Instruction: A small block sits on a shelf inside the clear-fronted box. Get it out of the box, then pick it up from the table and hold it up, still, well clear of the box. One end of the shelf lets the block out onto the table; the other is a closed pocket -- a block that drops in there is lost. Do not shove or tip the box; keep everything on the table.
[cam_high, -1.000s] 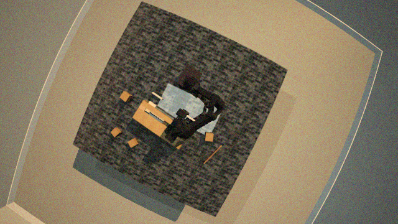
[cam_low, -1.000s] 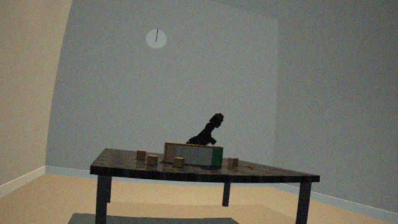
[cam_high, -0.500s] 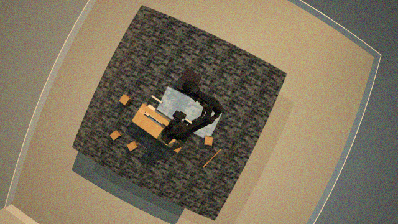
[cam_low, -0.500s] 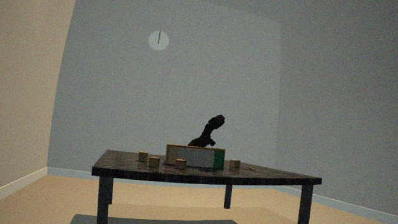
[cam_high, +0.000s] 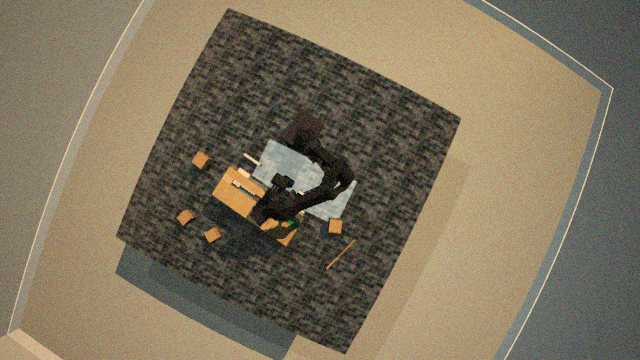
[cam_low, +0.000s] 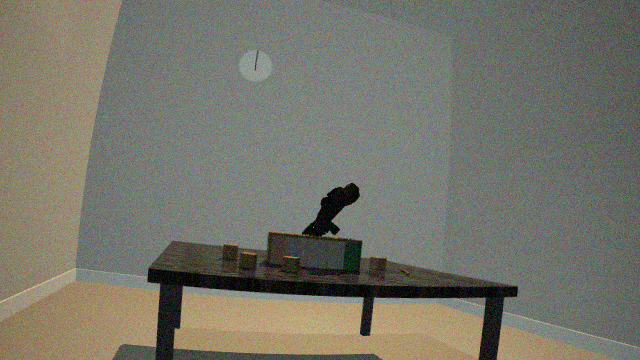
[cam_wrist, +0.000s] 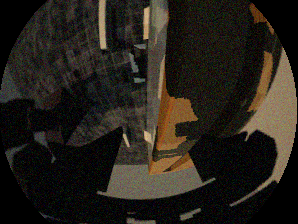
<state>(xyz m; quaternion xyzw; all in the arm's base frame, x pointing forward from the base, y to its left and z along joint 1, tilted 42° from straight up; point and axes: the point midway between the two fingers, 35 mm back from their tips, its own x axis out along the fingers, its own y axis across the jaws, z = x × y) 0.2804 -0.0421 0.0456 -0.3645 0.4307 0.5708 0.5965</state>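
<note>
The box (cam_high: 232, 194) (cam_low: 315, 254) (cam_wrist: 180, 111) stands on the table, orange on top, with a green part (cam_high: 290, 223) (cam_low: 352, 256) at one end. In the wrist view its edge runs up and down between my fingers, with the dark arm shadow over its top. My gripper (cam_high: 261, 212) (cam_low: 311, 233) (cam_wrist: 150, 128) is open with nothing between the fingers, over the middle of the box. The small block cannot be made out for certain; the arm and shadow hide part of the box, and the shelf is not clearly seen.
Several orange cubes (cam_high: 201, 160) (cam_high: 185, 217) (cam_high: 212, 234) (cam_high: 335, 226) stand around the box. A thin orange stick (cam_high: 341, 254) (cam_low: 404, 270) lies beyond one end. A pale rod (cam_high: 252, 159) (cam_wrist: 102, 25) lies on the arm's side, near a pale blue mat (cam_high: 280, 160).
</note>
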